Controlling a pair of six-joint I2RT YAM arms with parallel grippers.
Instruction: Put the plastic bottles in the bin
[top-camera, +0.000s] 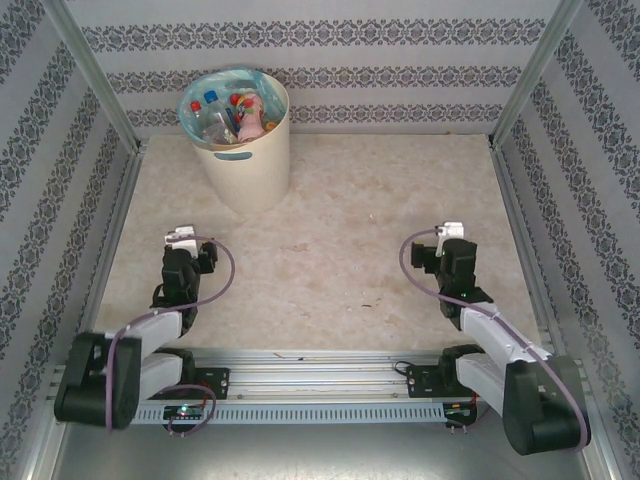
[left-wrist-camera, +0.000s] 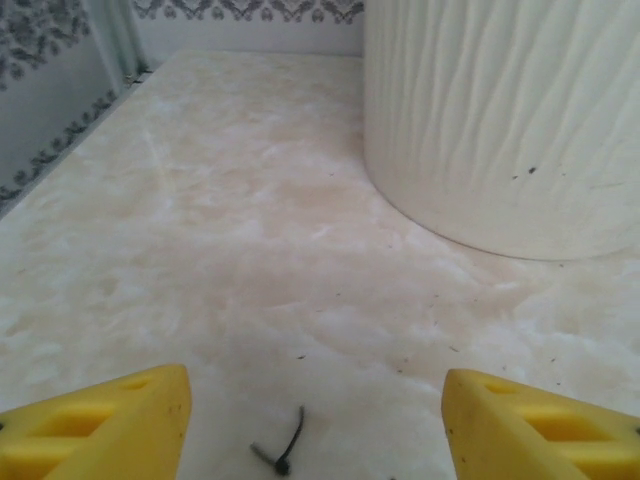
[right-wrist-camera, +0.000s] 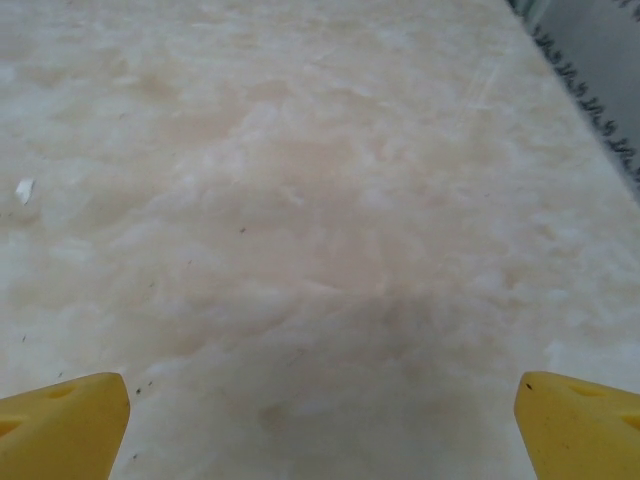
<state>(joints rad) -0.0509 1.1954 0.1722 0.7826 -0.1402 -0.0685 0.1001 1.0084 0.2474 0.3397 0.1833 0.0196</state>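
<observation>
Black and grey at the near edge: 2 arm bases bolted to a metal rail (top-camera: 320, 362), the left arm (top-camera: 150, 330) folded low on one side and the right arm (top-camera: 495, 335) mirroring it on the other. A purple cable (top-camera: 231, 268) loops off each.

Moving up, the left claw (left-wrist-camera: 315, 425) is spread wide. Its yellow fingers (left-wrist-camera: 120, 415) are well apart with bare table (left-wrist-camera: 250, 230) between them, gripping nothing. Just ahead of those tips a small dark scrap (left-wrist-camera: 285, 452) lies on the marbled surface.

Across now to the right claw (right-wrist-camera: 320, 425), and it's gaping too. Its 2 yellow tips sit at the bottom corners of the wrist view with pale stone pattern between them, and it holds nothing. A tiny white fleck (right-wrist-camera: 24, 189) lies off to its left.

Past the left claw comes the bin (top-camera: 248, 160), upright at the far left of the table, close to the back wall (top-camera: 400, 60) and well apart from both claws. From the left wrist its ribbed cream side rises ahead and to the right. The handle slot (top-camera: 233, 155) faces the arms and a turquoise liner (top-camera: 196, 98) is folded over the rim.

And the bottles (top-camera: 232, 115)? Inside the bin, jumbled together, with blue and red caps up top and 1 pink label showing.
</observation>
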